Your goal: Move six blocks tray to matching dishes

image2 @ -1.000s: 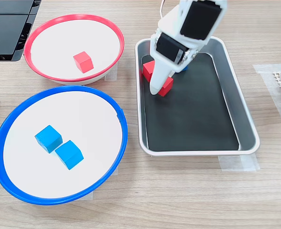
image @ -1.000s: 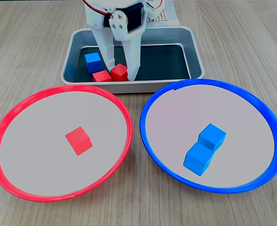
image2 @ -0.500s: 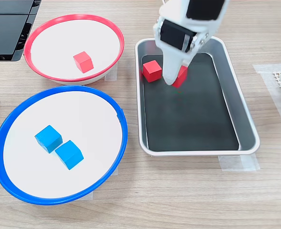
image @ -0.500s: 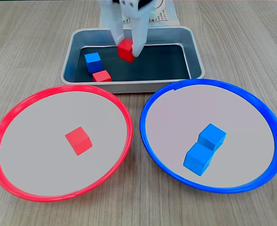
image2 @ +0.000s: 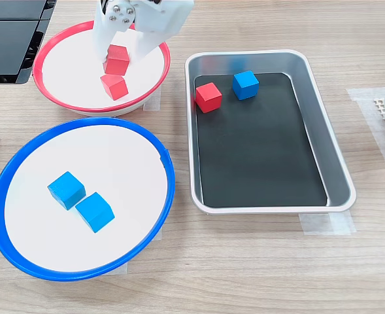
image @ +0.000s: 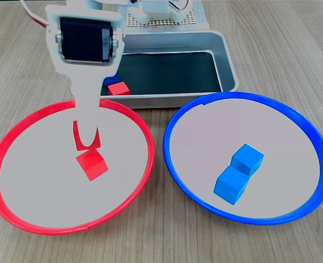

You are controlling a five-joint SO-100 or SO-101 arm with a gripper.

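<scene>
Hovering over the red-rimmed dish [image: 7, 139], the gripper [image: 86, 141] has its fingers closed on a red block [image: 77, 135], held just above a second red block [image: 91, 163] lying on the dish floor. In this fixed view the blue-rimmed dish [image: 315, 142] sits to the right with two blue blocks [image: 239, 173] touching each other. The tray [image: 227, 60] lies farther back, and one red block [image: 119, 88] shows at its near wall; the arm hides much of the tray's left end.

In the other fixed view the gripper [image2: 119, 57] hangs over the red-rimmed dish [image2: 161, 55] at far left, the held red block [image2: 117, 59] just clear of the resting one [image2: 114, 86]. The tray [image2: 336, 163] holds a red block [image2: 208, 97] and a blue block [image2: 246, 84] near its far end, close together but apart.

The blocks look light, rigid and matte, so flat opposite faces should give a sure pinch. Releasing straight down risks landing on the resting block; bare dish floor lies open all around it. Judged for later picks, the tray's red block sits near the raised wall, leaving tight finger room on that side.
</scene>
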